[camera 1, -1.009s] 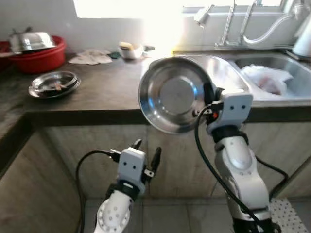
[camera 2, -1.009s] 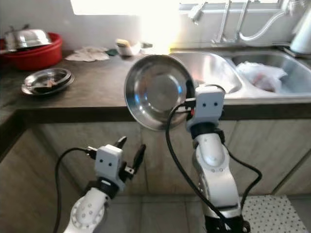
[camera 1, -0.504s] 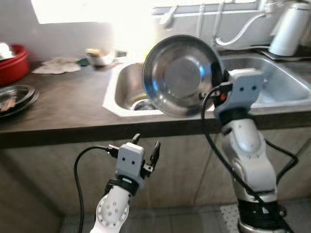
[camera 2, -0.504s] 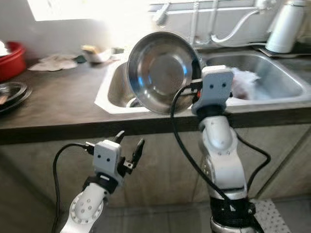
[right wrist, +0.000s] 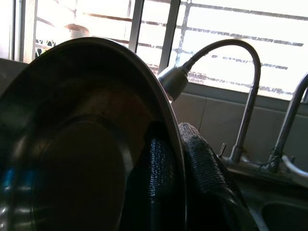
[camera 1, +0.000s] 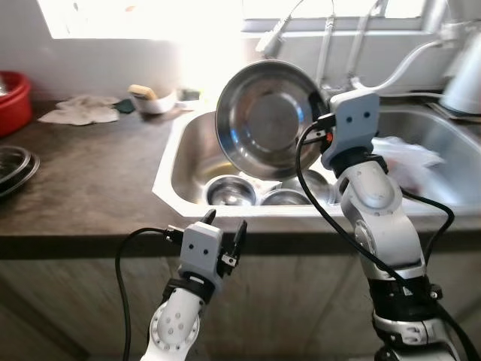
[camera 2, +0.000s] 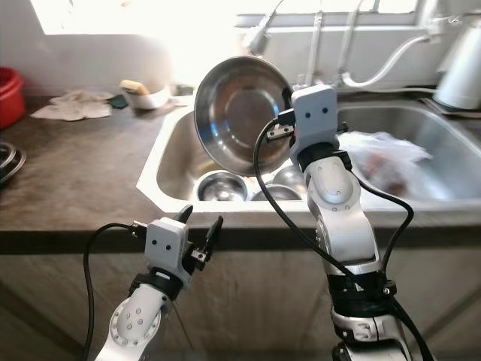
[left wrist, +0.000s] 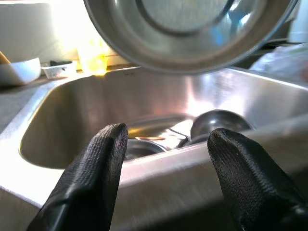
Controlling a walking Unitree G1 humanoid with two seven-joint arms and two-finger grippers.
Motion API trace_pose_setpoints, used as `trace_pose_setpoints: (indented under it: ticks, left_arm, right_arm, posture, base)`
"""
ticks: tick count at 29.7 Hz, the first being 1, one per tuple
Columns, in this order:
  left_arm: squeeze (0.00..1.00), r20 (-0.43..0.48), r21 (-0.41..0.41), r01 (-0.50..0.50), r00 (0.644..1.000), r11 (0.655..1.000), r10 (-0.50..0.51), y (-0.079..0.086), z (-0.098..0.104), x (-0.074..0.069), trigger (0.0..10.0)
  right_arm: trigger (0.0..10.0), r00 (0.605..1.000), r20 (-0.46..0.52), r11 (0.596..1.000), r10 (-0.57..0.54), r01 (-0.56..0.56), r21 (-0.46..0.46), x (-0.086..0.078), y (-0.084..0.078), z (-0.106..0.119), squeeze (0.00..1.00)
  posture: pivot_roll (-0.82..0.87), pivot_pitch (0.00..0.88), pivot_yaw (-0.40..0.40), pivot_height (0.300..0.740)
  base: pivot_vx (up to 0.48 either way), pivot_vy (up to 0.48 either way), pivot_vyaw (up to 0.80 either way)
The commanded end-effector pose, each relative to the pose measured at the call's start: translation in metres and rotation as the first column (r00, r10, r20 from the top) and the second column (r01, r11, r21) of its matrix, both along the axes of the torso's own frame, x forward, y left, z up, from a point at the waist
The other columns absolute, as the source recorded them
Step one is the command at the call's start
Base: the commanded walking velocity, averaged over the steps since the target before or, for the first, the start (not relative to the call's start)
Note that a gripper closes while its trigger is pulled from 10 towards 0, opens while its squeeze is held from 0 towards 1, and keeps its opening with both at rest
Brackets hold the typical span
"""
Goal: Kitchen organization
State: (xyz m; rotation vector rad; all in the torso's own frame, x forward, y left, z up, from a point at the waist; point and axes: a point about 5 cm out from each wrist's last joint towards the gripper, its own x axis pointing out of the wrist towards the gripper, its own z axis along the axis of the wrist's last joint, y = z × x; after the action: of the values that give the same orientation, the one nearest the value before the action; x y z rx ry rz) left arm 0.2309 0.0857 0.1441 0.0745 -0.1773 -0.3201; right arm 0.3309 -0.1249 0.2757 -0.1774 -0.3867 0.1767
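Right eye view: right gripper (camera 2: 285, 124) is pinching the steel bowl (camera 2: 239, 113) by its rim above the sink (camera 2: 161, 162), likely lowering next; left gripper (camera 2: 197, 235) is hanging open.

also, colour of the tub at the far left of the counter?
Red; the tub shows best in the left eye view, cut off by the frame edge.
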Motion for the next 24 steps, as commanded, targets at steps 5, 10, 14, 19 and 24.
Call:
trace_pose_setpoints:
  ticks: [5, 10, 14, 19, 24]
  left_arm:
    - [0.0, -0.015, 0.002, 0.004, 1.0, 1.0, -0.004, -0.002, -0.001, 0.0, 10.0]
    - [0.0, -0.025, 0.005, 0.007, 1.0, 1.0, -0.007, -0.003, -0.003, -0.001, 10.0]
    - [0.0, -0.026, 0.005, 0.008, 1.0, 1.0, -0.008, -0.003, -0.003, -0.002, 10.0]
    - [0.0, -0.031, 0.001, 0.019, 0.999, 1.0, -0.019, -0.005, -0.003, -0.005, 10.0]
    - [0.0, -0.036, 0.004, 0.016, 0.999, 1.0, -0.016, -0.005, -0.002, -0.011, 10.0]
  right_arm:
    - [0.0, 0.99, -0.143, 0.999, -0.011, 0.006, -0.036, 0.018, -0.013, -0.002, 0.0]
    - [0.8, 0.948, -0.318, 0.997, -0.024, 0.0, -0.075, 0.034, -0.02, -0.015, 0.0]
    - [10.0, 0.921, -0.389, 0.995, -0.033, -0.005, -0.096, 0.042, -0.023, -0.02, 0.0]
    - [10.0, 0.861, -0.5, 0.993, -0.09, 0.041, -0.109, 0.056, -0.035, -0.033, 0.0]
    - [10.0, 0.811, -0.571, 0.992, -0.126, 0.103, -0.073, 0.066, -0.046, -0.045, 0.0]
  posture:
    - [0.03, 0.054, -0.023, 0.74]
    - [0.03, 0.058, -0.027, 0.74]
    - [0.03, 0.061, -0.03, 0.74]
    - [0.04, 0.07, -0.035, 0.74]
    - [0.05, 0.097, -0.042, 0.74]
  base:
    - [0.0, 0.0, 0.0]
    - [0.0, 0.0, 0.0]
    - [0.0, 0.0, 0.0]
    - [0.0, 0.0, 0.0]
    - [0.0, 0.0, 0.0]
